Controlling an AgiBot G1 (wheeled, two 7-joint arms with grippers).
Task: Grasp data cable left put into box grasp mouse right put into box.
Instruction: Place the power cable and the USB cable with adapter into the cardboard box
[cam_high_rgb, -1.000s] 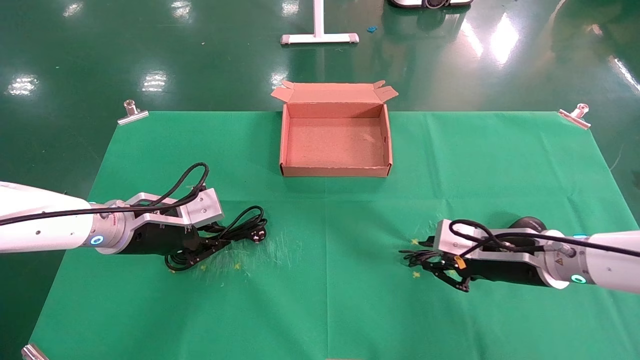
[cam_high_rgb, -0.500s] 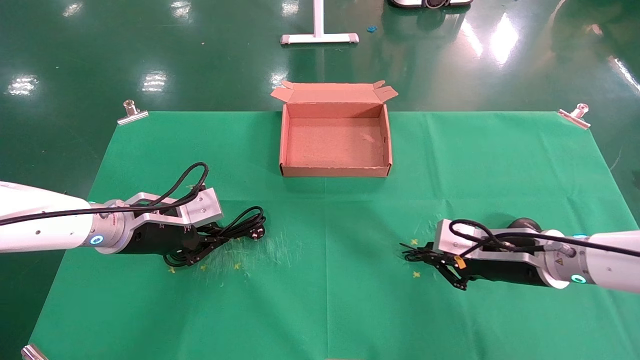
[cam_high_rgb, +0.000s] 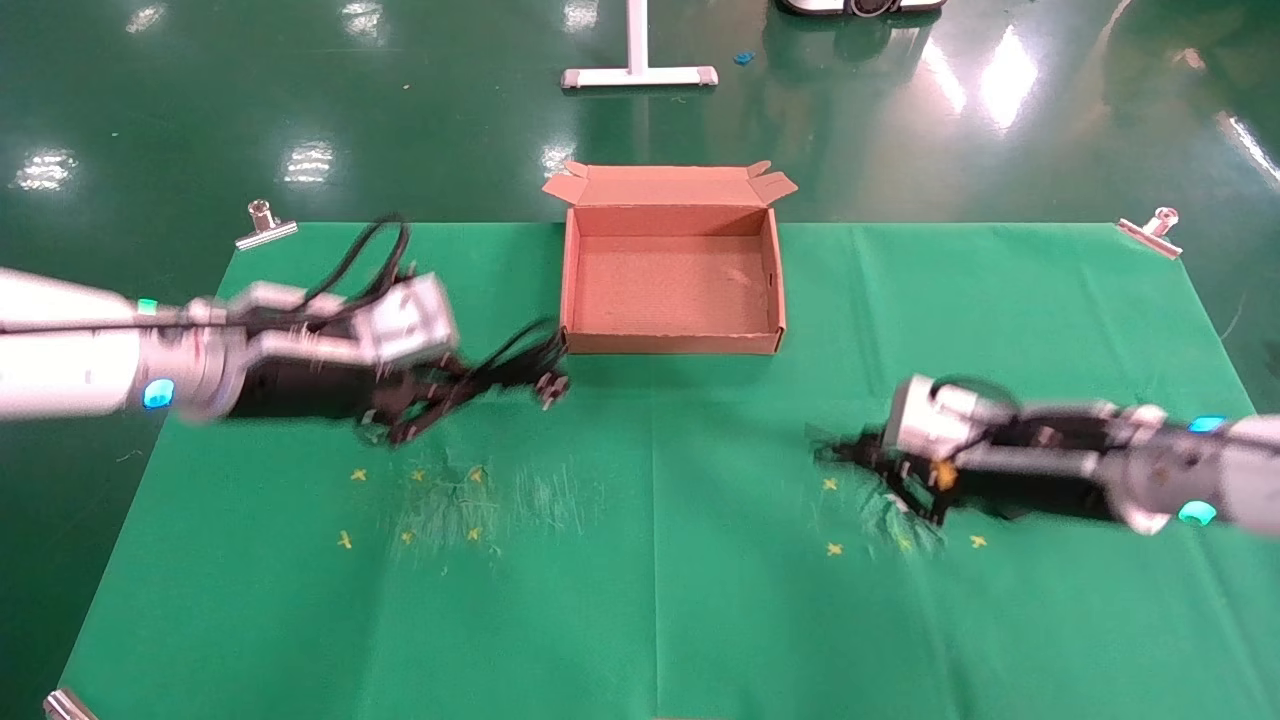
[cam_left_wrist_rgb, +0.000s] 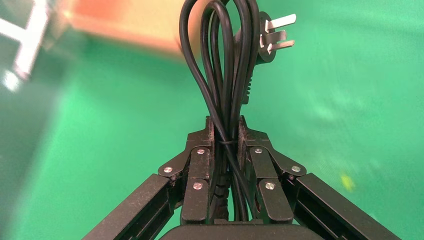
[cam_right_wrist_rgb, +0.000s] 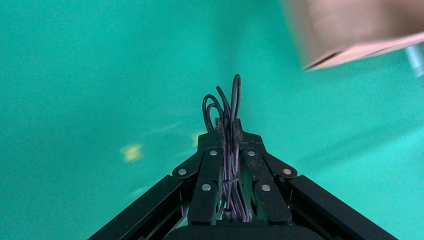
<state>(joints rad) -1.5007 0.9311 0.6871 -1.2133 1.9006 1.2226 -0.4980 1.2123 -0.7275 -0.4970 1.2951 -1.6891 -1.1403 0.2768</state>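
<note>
The data cable (cam_left_wrist_rgb: 225, 75) is a thick black cord folded into several long loops, bound at the waist by a thin tie, with a chunky three-pin plug (cam_left_wrist_rgb: 270, 37) at its free end. It hangs in the air off the green desk cloth (cam_high_rgb: 650, 560), just to the left of the box's (cam_high_rgb: 670, 345) near-left corner, its loops and plug reaching toward that corner. The left gripper (cam_left_wrist_rgb: 226, 137) has its jaws pressed tight on the bundle at the tie; its arm comes in from the left of the box, stretched nearly level and raised above the cloth.

The box is a shallow brown cardboard tray, open, with small flaps standing along its far edge, and it lies at the far middle of the cloth.

Of the mouse only the thin black cord (cam_right_wrist_rgb: 226, 112) shows: a small bunch of narrow loops sticking out past the fingertips. The mouse body itself cannot be made out. The right gripper (cam_right_wrist_rgb: 229, 131) has its jaws pinched together on this bunch. It is well to the right of the box and nearer the robot, low over the cloth, its arm reaching in from the right at a slight slant.

Small yellow marks (cam_high_rgb: 420, 500) dot the cloth nearer than the box on both sides.
</note>
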